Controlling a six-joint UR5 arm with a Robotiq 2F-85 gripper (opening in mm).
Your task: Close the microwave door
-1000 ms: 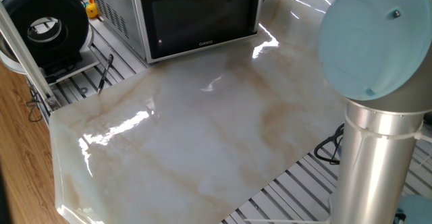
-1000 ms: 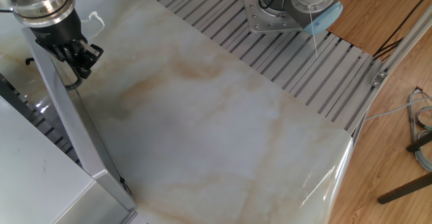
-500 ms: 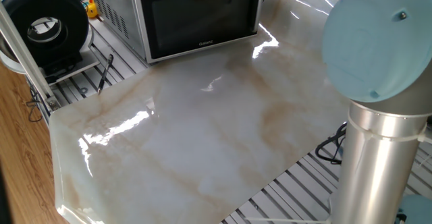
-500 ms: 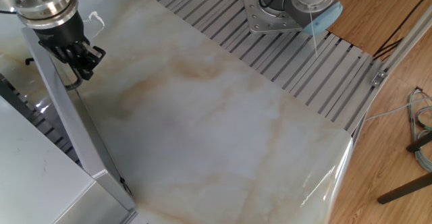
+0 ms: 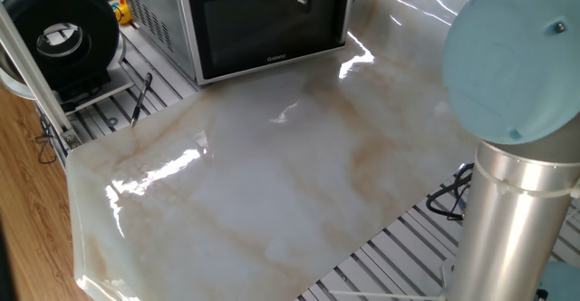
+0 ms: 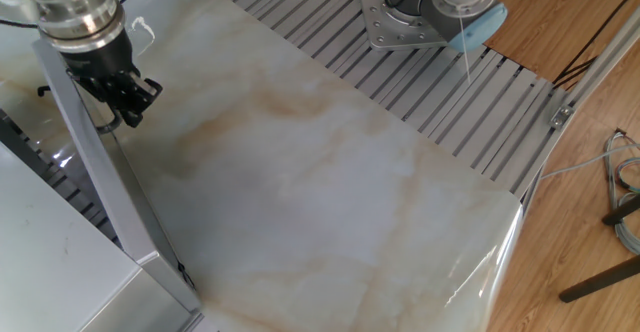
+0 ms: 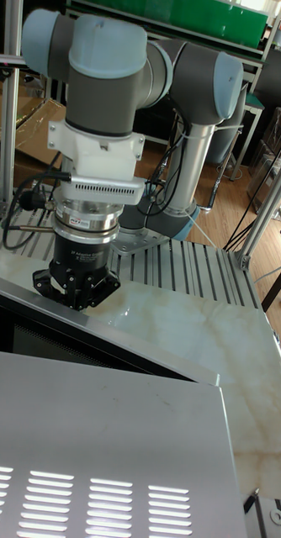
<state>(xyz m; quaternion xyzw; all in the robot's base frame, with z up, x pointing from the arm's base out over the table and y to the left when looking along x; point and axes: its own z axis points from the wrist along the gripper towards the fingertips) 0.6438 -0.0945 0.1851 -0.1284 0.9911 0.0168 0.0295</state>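
Upper left of one fixed view: boxy silver microwave with vented side wall, its dark glossy microwave door standing partly open, a round black-and-white spool device and small yellow toy just beside. Black gripper at the door's upper corner, claw closed. Wide glossy marble tabletop bare across the middle, ribbed metal slats along its edges.
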